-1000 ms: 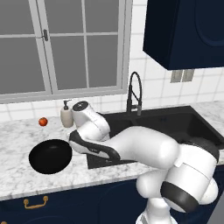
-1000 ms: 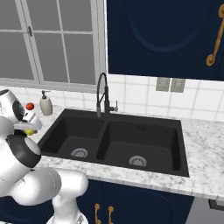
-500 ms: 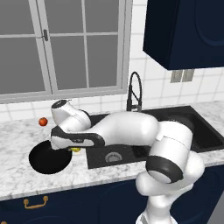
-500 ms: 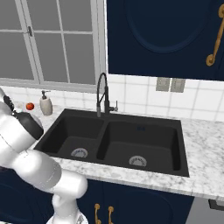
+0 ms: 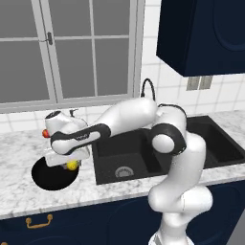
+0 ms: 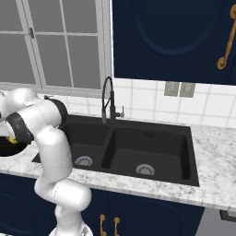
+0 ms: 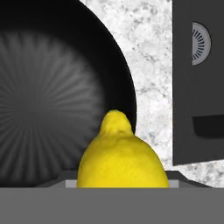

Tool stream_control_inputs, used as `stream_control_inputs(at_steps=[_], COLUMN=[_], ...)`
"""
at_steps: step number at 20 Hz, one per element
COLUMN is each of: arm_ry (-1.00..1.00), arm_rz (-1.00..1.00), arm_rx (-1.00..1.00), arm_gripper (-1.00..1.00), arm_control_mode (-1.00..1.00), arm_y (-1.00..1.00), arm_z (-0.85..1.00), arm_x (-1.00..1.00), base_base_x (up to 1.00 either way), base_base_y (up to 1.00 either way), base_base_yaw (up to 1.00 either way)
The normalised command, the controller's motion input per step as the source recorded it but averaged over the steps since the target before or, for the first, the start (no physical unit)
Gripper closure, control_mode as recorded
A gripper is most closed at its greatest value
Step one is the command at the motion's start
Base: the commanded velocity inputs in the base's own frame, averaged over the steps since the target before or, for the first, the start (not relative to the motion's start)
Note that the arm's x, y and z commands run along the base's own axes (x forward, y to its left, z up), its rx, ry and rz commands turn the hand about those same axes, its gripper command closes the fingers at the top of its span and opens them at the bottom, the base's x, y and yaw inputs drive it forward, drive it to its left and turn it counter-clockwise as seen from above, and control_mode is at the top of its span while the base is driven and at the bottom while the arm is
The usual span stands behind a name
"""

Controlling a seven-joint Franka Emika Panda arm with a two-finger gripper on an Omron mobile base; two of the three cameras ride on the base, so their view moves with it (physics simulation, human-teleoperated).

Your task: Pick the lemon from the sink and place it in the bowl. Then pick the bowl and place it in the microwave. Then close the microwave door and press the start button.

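Note:
My gripper is shut on the lemon, a small bright yellow fruit, and holds it just above the right part of the glossy black bowl on the marble counter left of the sink. In the hand view the lemon sits in the gripper with the fingertips showing on either side. Behind it lie the bowl's ribbed inside and right rim. The sink's black edge and a silver drain are at the right. In the right base view the bowl shows at the far left edge, under my arm.
A small red-orange fruit lies on the counter behind the bowl, close to my hand. The black spring faucet stands behind the double-basin sink. A window is behind the counter and dark blue cabinets hang above at the right.
My arm has swung left from the sink's edge, carrying the lemon to just above the bowl. The bowl and the red fruit have not moved.

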Motion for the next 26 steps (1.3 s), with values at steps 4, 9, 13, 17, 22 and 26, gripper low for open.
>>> stream_control_inputs(at_steps=[4, 9, 13, 17, 22, 26], arm_ry=[0.17, 0.09, 0.03, -0.18, -0.32, -0.38], arm_rz=[-0.1, -0.11, -0.09, 0.0, 0.0, 0.04], arm_rx=[-0.13, -0.11, -0.09, -0.01, 0.02, 0.04], arm_gripper=[1.0, 1.0, -1.0, -1.0, -1.0, -1.0], arm_control_mode=[-1.0, -1.0, -1.0, -1.0, -1.0, -1.0], arm_y=[0.64, 0.41, 0.24, -0.12, -0.17, -0.25], arm_z=[-0.19, -0.13, -0.35, -0.69, -0.18, 0.23], arm_x=[0.44, 0.22, 0.03, -0.01, -0.13, -0.5], base_base_x=[0.0, 0.0, 0.0, 0.0, 0.0, 0.0], base_base_y=[0.0, 0.0, 0.0, 0.0, 0.0, 0.0], base_base_yaw=[0.0, 0.0, 0.0, 0.0, 0.0, 0.0])
